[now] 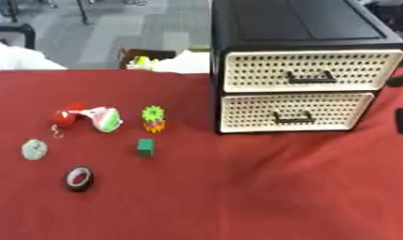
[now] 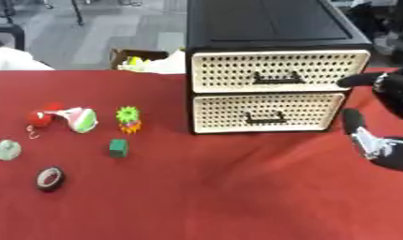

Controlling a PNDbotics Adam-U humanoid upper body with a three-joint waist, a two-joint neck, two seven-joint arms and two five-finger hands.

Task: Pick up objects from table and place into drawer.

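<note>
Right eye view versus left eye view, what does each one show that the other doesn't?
Only the right eye view shows most of the right hand, open beside the drawer unit. The left eye view adds nothing of its own; it catches just dark slivers of that hand at its right edge. Both share the drawer unit, both drawers closed, the green cube and the tape roll.

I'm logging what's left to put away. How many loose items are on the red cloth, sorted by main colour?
Green: 3 – cube, spiky toy, pale round piece
Red: 1 – ball with hook
Pink and green: 1 – pouch
Black: 1 – tape roll
Total: 6
</note>
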